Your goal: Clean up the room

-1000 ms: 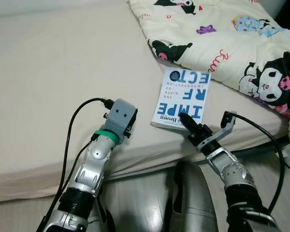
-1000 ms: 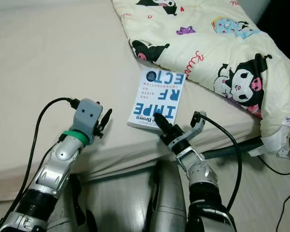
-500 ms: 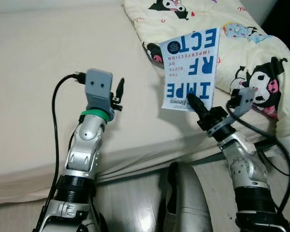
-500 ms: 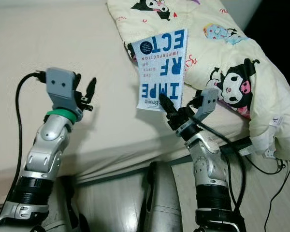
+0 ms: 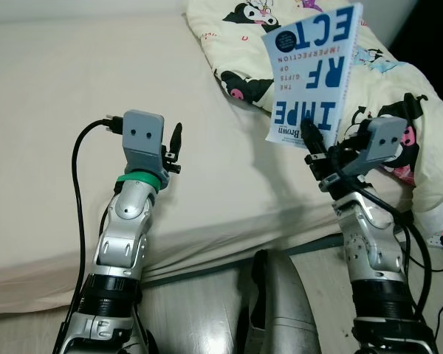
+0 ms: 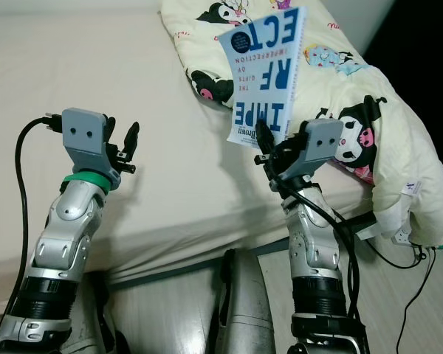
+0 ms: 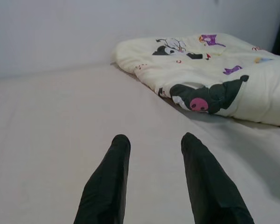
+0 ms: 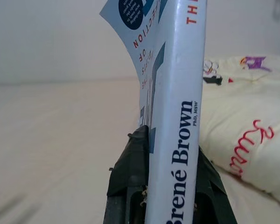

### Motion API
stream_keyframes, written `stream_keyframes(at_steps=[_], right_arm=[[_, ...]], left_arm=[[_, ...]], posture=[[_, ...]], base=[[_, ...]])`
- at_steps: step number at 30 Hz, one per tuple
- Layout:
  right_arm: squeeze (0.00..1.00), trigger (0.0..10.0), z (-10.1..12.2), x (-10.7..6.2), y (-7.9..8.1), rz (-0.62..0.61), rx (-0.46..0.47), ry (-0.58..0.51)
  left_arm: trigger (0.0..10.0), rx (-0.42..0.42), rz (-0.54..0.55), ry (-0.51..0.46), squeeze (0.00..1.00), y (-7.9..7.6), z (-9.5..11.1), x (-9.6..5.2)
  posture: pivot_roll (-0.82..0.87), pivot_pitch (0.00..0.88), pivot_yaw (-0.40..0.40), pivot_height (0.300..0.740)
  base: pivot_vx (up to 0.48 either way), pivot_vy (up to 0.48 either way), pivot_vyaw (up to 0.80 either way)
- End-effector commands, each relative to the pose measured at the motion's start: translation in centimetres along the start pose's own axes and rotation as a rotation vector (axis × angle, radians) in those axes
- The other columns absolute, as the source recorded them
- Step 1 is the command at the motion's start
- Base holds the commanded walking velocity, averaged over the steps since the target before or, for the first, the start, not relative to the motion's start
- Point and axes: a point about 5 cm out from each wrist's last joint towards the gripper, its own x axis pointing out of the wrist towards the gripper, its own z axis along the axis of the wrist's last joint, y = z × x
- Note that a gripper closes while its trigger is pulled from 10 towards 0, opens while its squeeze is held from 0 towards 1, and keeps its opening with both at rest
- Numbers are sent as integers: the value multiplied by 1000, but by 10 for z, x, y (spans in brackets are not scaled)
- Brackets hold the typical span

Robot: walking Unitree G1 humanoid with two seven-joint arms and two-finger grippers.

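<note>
A white paperback book with large blue letters on its cover is held up in the air by the right hand, well clear of the beige bed sheet beneath it. The book is gripped at its lower edge near the spine and is carried nearly upright, tilted slightly, with the cover lettering seen upside down in the head views. In the right wrist view the white spine, printed with an author's name in dark letters, is seen pinched between the two black fingers, one pressed against each side.

Behind and to the right of the book, a cream-coloured quilt printed with black-and-pink cartoon figures is bunched on the bed, hanging over the bed's edge at the right side.

The left hand is raised above the sheet on the left, holding nothing. In the left wrist view its two black fingers are seen spread apart, with the bare sheet visible between them and the quilt further off.

A pale wooden floor is visible below the bed's edge, between the two silver arms.
</note>
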Motion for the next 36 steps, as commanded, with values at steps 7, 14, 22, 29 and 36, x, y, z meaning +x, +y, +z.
stream_keyframes(at_steps=[7,14,22,29,36], right_arm=[[0,10000,-1,-2,-4,-31,-35,-4],[0,10000,-3,-3,-6,-46,-42,8],[0,10000,-5,-4,-9,-57,-54,13],[0,10000,-7,-6,-9,-60,-53,20],[0,10000,-9,-6,-9,-61,-54,27]], left_arm=[[10000,0,-13,25,0,-8,-4,1],[10000,-17,-33,23,0,-17,-2,5],[10000,-44,-79,7,0,-34,3,10],[10000,-45,-89,4,0,-37,4,11],[10000,-46,-95,2,0,-39,5,11]], posture=[[-74,1,-21,520],[-75,2,-23,545],[-85,2,-19,580],[-84,4,-18,605],[-84,5,-19,635]], base=[[0,0,0],[0,0,0],[0,0,0],[0,0,0],[0,0,0]])
